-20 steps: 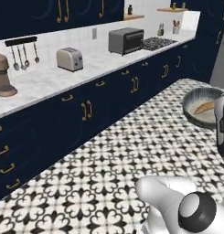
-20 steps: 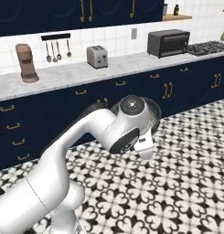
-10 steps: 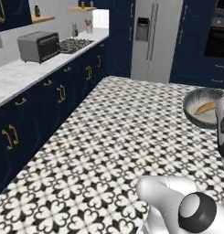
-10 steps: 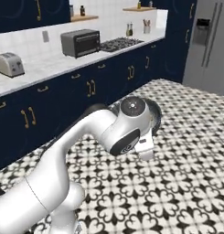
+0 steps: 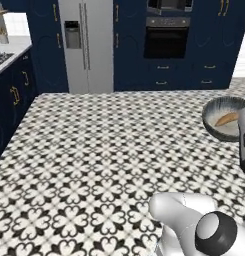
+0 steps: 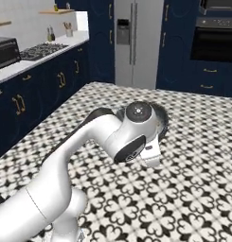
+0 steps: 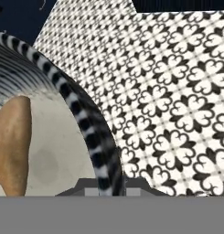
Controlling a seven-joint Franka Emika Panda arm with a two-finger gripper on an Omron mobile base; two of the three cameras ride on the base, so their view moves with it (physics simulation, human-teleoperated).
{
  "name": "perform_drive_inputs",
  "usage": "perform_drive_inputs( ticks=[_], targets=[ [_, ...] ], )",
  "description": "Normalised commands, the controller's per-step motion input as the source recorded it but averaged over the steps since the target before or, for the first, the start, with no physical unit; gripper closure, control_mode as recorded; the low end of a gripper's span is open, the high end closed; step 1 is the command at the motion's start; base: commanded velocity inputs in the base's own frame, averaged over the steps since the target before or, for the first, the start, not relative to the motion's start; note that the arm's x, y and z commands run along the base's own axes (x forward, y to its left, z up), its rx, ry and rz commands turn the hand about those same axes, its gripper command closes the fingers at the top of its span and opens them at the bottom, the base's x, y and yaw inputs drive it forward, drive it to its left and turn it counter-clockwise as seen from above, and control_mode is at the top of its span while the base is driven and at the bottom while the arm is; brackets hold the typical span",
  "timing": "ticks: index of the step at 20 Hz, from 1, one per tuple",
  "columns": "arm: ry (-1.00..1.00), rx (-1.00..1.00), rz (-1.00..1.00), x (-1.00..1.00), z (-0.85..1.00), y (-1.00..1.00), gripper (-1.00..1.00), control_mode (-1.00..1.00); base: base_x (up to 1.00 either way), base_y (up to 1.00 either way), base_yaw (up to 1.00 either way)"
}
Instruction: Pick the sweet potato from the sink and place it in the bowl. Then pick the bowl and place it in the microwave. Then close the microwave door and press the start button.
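The pincer (image 7: 105,185) is clenched on the rim of the bowl (image 5: 225,119), with the striped rim passing between the two dark finger tips at the bottom of the hand view. In the left base view the bowl sits at the right edge of the frame, carried in the air above the patterned floor (image 5: 109,150), with a dark part of the hand just beside its right side. The sweet potato (image 5: 227,119) lies inside the bowl, on the pale inner surface; in the hand view the sweet potato (image 7: 12,151) appears as an orange-brown body at the left, resting against the bowl (image 7: 93,137) interior. The bowl rim is dark with light streaks, and its inner wall is whitish-grey. In the right base view the white arm (image 6: 89,156) rises from the lower left, and its large joint covers most of the bowl, of which a dark rim arc shows behind the joint. Ahead of the base stands a grey refrigerator (image 5: 87,45) set in navy cabinetry, with a black oven (image 5: 166,37) to its right. A desk (image 6: 37,59) with navy drawers runs along the left side of the right base view, carrying a cooktop (image 6: 41,49) and a small black appliance (image 6: 4,51) at the far left.
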Motion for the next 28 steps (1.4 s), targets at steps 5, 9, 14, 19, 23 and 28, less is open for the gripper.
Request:
perform_drive_inputs(
  ticks=[5,9,14,19,23,28],
  targets=[
    [0.0,0.0,0.0,0.0,0.0,0.0,1.0,1.0,1.0,-0.36,-0.22],
    [0.0,0.0,0.0,0.0,0.0,0.0,1.0,1.0,1.0,-0.56,-0.07],
    [0.0,0.0,0.0,0.0,0.0,0.0,1.0,1.0,1.0,-0.74,-0.01],
    [0.0,0.0,0.0,0.0,0.0,0.0,1.0,1.0,1.0,-0.73,0.0],
    [0.0,0.0,0.0,0.0,0.0,0.0,1.0,1.0,1.0,-0.66,0.0],
    [0.0,0.0,0.0,0.0,0.0,0.0,1.0,1.0,1.0,-0.65,0.0]
  ],
)
